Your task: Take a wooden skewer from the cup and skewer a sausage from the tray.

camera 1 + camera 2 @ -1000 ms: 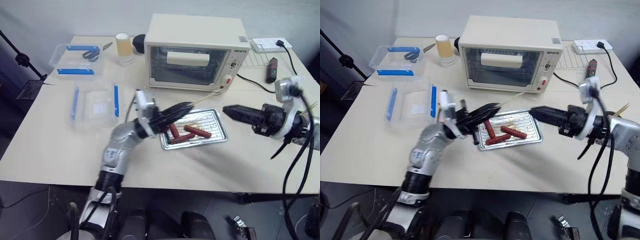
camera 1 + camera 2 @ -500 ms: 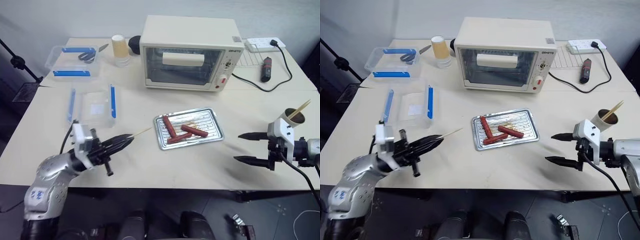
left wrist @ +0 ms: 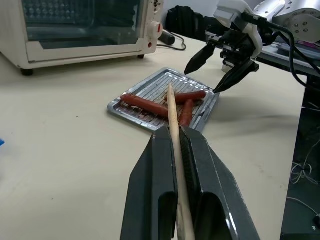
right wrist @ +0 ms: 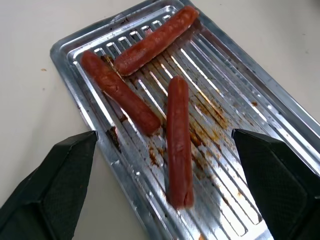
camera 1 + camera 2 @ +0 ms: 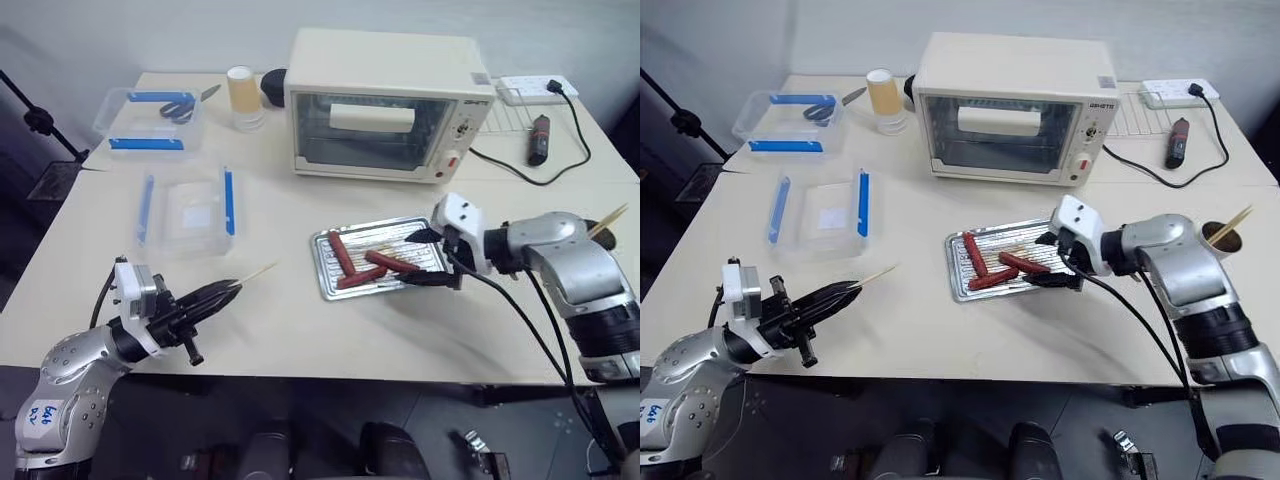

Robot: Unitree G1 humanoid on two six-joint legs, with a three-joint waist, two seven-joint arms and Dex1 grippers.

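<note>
The silver tray (image 5: pixel 322 243) lies mid-table with three reddish-brown sausages on its ridged floor, one of them (image 5: pixel 393 262) nearest my right gripper (image 5: pixel 414 260). That gripper hangs open just above the tray's right end, one finger (image 4: pixel 55 195) on either side of a sausage (image 4: pixel 178 145). Near the table's front left edge, my left gripper (image 5: pixel 216 296) is shut on the wooden skewer (image 3: pixel 172 112), whose pointed tip aims at the tray. At the far right stands the tan cup (image 5: pixel 1222 236) with another skewer in it.
A cream toaster oven (image 5: pixel 385 100) stands behind the tray. Two clear boxes with blue clips (image 5: pixel 188 210) (image 5: pixel 150 120) and a stack of yellow cups (image 5: pixel 241 95) occupy the left rear. A power strip (image 5: pixel 535 90), black cable and black tool (image 5: pixel 540 140) lie at the right rear.
My left gripper drew back from the tray to the front left with the skewer. My right gripper opened wide and swung in from the right to hover over the tray.
</note>
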